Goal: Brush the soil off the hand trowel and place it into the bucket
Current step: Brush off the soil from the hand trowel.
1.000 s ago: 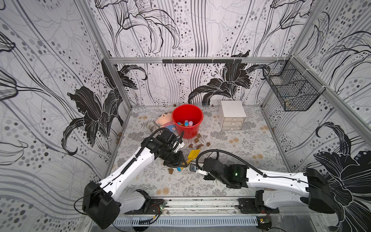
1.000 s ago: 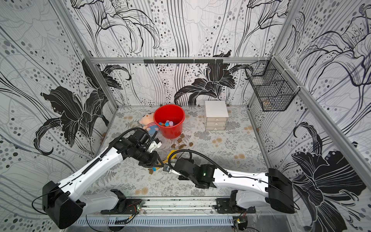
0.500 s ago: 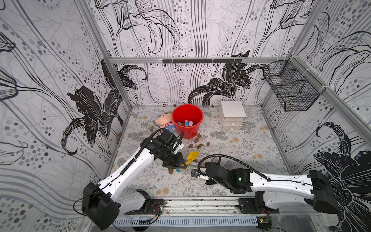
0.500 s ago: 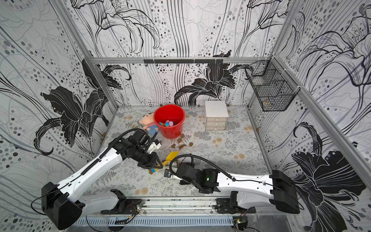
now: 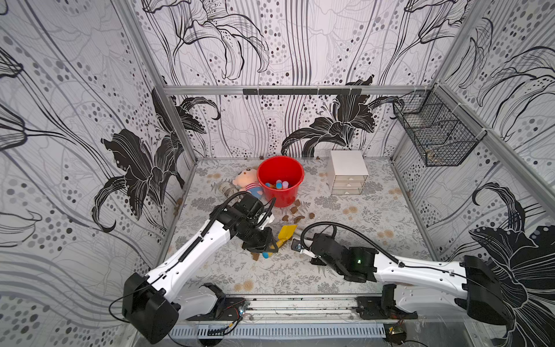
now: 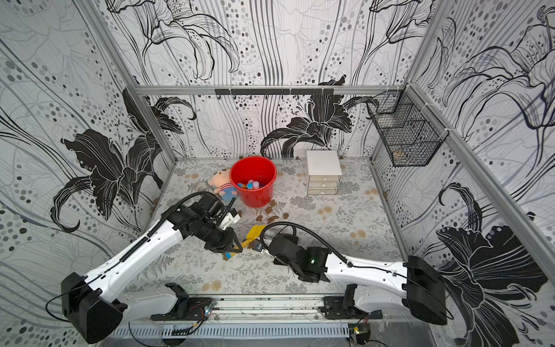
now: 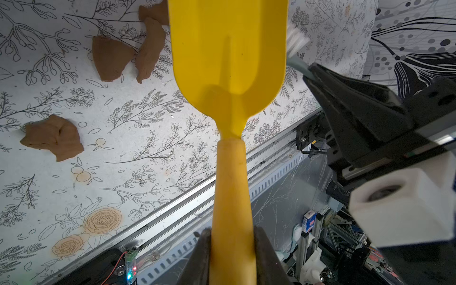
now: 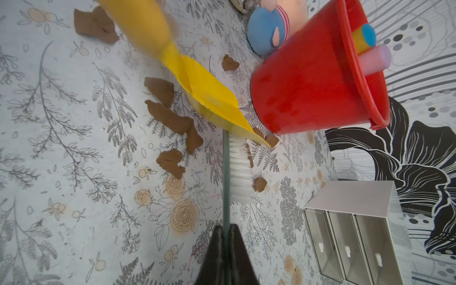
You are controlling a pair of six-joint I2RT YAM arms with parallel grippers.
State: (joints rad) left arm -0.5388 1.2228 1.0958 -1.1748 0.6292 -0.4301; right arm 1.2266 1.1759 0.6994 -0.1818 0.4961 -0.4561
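Currently left gripper (image 7: 232,237) is clamped on the handle of the yellow trowel (image 7: 229,61), blade pointing toward the red bucket (image 5: 282,198); trowel sits outside it, near its base. Meanwhile right gripper (image 8: 225,229) pinches a thin brush (image 8: 238,170) by the stem, bristles right at the blade edge, contact can't be confirmed. Brown soil (image 8: 170,118) clumps lie on the mat (image 5: 360,225) between trowel and bucket. Just beside bucket a doll (image 5: 246,180), drawer box (image 5: 347,163) well apart
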